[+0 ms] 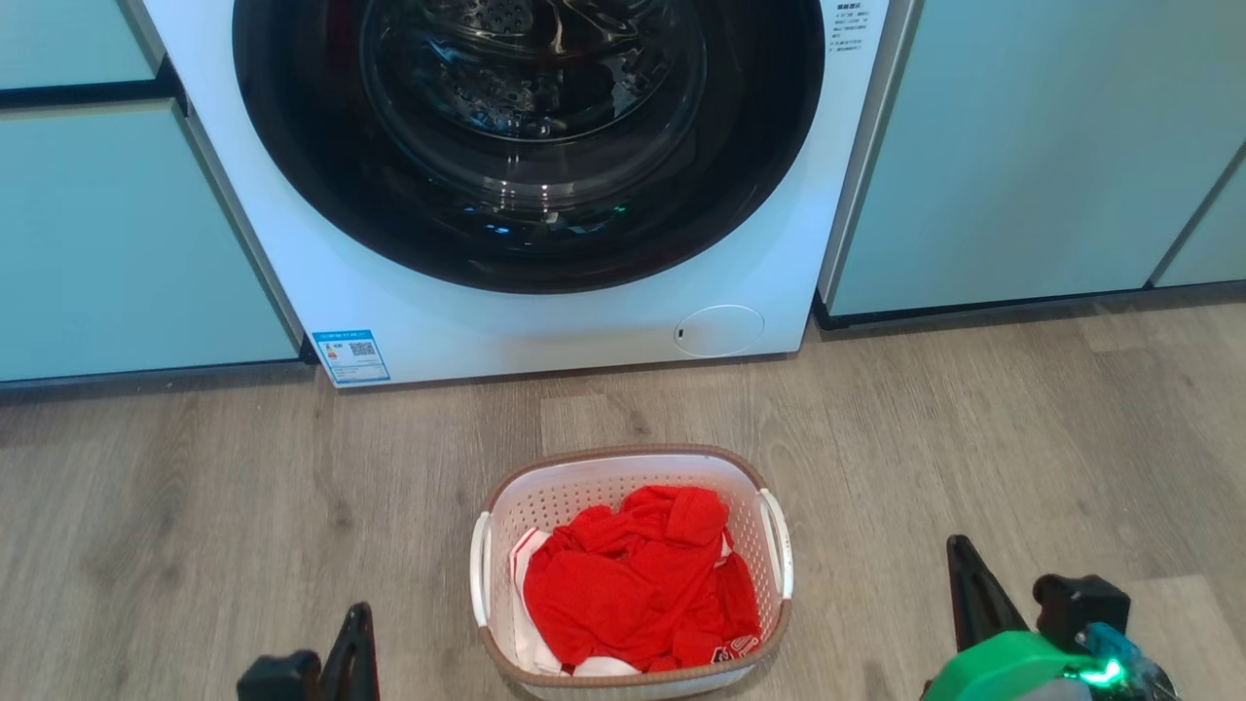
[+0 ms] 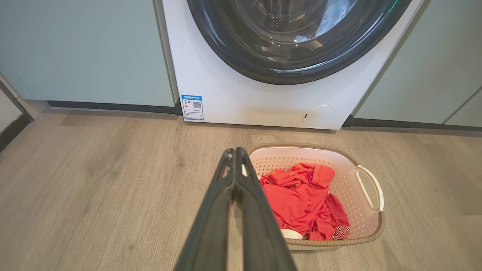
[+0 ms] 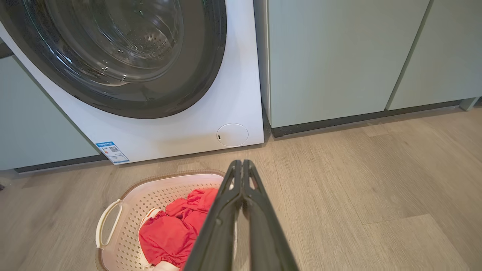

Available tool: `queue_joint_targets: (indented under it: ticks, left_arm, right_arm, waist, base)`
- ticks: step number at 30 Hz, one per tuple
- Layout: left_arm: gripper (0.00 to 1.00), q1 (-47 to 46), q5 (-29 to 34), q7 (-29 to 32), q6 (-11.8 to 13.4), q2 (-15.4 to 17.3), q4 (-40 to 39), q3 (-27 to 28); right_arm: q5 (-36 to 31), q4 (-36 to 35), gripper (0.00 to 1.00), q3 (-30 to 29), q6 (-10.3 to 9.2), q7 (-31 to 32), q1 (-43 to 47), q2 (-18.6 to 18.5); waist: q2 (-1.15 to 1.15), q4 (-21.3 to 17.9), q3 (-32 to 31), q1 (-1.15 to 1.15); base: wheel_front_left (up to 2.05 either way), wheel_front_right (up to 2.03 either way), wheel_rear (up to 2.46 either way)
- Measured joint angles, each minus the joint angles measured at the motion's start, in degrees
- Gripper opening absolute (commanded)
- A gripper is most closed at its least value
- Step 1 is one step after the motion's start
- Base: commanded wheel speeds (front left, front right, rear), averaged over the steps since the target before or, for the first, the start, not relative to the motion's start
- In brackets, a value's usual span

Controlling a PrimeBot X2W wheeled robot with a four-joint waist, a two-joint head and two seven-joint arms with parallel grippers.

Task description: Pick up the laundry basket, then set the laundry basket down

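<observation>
Left end effector near white perforated brown-rimmed laundry basket.

A white front-loading washing machine with a dark-rimmed glass door stands between pale green cabinets on a grey wood-look floor. A blue label marks its lower corner, and red clothing lies heaped before it.

Home laundry area: washing machine, teal cabinets, wood floor.

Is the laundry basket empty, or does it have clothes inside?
Not empty. The laundry basket holds crumpled red clothing and some white fabric.
</observation>
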Motion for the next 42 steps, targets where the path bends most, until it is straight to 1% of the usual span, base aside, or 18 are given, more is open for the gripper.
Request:
queue_joint_targets:
  ticks: [42]
  left_arm:
    - [0.0,-5.05,-28.6,5.75,-4.5,0.03,0.87,4.35]
  right_arm:
    - [28.13,-0.02,0.0,-3.3,0.0,5.63,-3.05,-0.49]
  waist:
    - [0.0,0.5,0.89,0.0]
  base:
    - [0.0,0.0,0.0]
